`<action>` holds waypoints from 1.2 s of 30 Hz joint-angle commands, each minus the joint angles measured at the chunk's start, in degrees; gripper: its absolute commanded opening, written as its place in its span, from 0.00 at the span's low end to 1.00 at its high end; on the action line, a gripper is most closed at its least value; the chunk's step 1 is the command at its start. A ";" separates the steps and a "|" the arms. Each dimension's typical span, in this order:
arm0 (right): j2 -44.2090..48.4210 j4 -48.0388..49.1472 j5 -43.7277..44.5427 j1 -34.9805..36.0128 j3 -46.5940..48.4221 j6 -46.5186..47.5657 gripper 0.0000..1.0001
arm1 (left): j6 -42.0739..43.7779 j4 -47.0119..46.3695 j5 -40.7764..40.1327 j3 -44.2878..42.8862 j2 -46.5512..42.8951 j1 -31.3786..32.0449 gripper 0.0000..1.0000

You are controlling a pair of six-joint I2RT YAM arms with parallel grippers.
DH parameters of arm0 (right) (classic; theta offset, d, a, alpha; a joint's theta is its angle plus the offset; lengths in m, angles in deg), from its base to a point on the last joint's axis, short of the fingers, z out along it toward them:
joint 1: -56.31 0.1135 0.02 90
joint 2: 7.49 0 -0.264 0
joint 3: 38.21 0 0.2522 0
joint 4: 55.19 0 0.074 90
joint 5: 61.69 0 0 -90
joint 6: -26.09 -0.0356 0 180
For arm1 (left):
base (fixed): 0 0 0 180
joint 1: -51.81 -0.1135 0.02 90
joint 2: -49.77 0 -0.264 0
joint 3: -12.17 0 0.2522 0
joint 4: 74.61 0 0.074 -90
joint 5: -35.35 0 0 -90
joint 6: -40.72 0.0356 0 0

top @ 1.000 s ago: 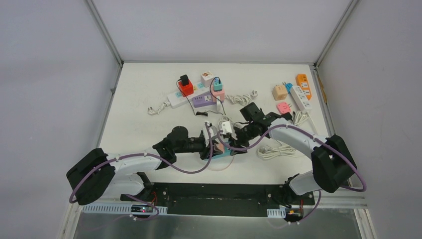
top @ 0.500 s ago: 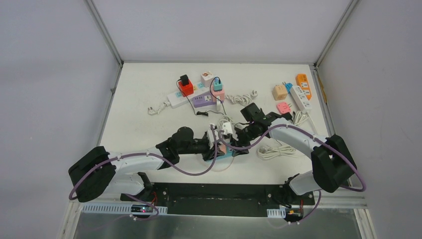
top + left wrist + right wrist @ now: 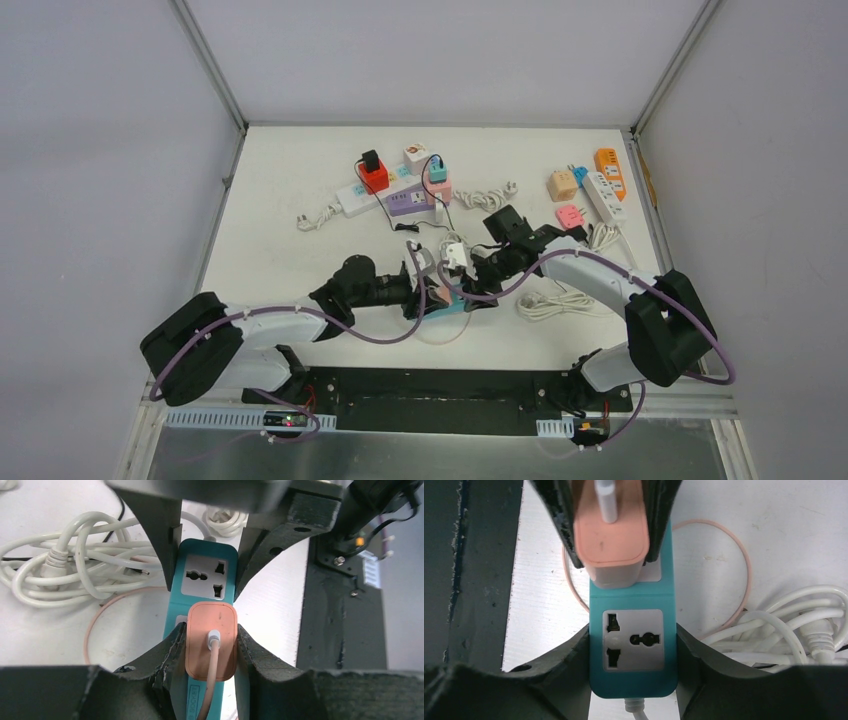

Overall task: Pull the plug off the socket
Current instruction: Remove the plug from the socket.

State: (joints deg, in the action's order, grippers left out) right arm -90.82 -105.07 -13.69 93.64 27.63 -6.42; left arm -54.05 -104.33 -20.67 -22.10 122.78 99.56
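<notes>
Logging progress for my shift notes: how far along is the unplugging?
Done: left gripper is clamped on the salmon-pink rectangular plug, and right gripper braces the teal plastic power strip. In hand: the pull, with the plug not yet out of the strip. Left: lifting it free.

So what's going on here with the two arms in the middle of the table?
Both arms are working on a teal power strip lying near the front of the table. The right end effector grips the strip by its sides to brace it, while the left end effector is shut on the salmon-pink plug sitting in one of its sockets. The plug does not look pulled free yet.
</notes>
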 commanded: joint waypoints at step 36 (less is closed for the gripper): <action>-1.22 0.22 -2.50 0.35 2.33 -0.82 0.00 | 11.75 20.52 -19.23 -6.99 -8.51 9.55 0.00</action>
State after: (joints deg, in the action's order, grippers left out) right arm -91.78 -105.24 -15.61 94.25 27.76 -5.50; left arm -49.20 -91.88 -33.90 -23.32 115.42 106.84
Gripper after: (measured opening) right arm 0.534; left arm 0.311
